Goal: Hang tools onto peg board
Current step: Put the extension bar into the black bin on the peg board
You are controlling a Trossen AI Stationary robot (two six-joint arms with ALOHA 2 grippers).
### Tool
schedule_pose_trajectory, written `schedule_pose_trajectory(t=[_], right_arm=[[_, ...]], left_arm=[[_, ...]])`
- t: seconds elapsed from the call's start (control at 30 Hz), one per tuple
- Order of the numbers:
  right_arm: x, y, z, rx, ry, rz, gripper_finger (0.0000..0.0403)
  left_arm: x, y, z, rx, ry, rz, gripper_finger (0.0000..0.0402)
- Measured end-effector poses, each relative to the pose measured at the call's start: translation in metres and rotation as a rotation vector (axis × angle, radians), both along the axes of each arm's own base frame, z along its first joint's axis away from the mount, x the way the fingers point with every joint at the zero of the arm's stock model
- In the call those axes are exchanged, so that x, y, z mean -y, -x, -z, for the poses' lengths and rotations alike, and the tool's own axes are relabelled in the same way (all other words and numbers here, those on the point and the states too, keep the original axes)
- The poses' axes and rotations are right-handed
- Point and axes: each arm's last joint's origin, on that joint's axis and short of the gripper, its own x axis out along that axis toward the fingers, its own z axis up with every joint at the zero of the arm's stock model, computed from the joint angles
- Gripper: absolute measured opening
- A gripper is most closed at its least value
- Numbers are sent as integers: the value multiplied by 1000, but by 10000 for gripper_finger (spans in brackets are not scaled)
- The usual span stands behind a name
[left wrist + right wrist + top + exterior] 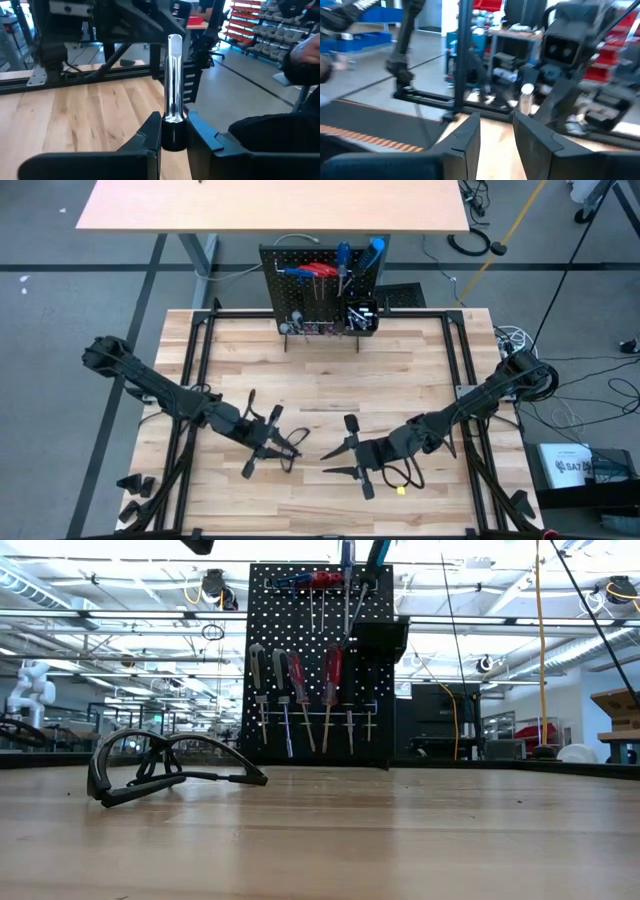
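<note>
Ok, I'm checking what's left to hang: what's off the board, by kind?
Clear-handled tool, in left claw: 1
Black wire loop, lying loose: 1
Small yellow item, lying loose: 1
Total: 3

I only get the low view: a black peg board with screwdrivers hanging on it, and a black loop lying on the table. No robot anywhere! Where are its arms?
Observer: Both reach over the half of the table farthest from the peg board. The left pincer and the right pincer point towards each other.
Operator: Is either one carrying something?
Observer: Yes. The left pincer is clamped on a clear-handled tool, which sticks straight out of it.
Operator: And the other one?
Observer: The right pincer stands open with nothing in it.
</note>
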Motion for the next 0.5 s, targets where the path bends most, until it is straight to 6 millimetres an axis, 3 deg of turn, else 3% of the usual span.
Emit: schedule_pose_trajectory(t=[0.27,0.5], right_arm=[[4,-3,-5,91,97,134,173],[16,-25,11,172,58,93,249]], left_arm=[[0,0,0,-1,1,9,53],[-1,0,0,2,3,5,53]])
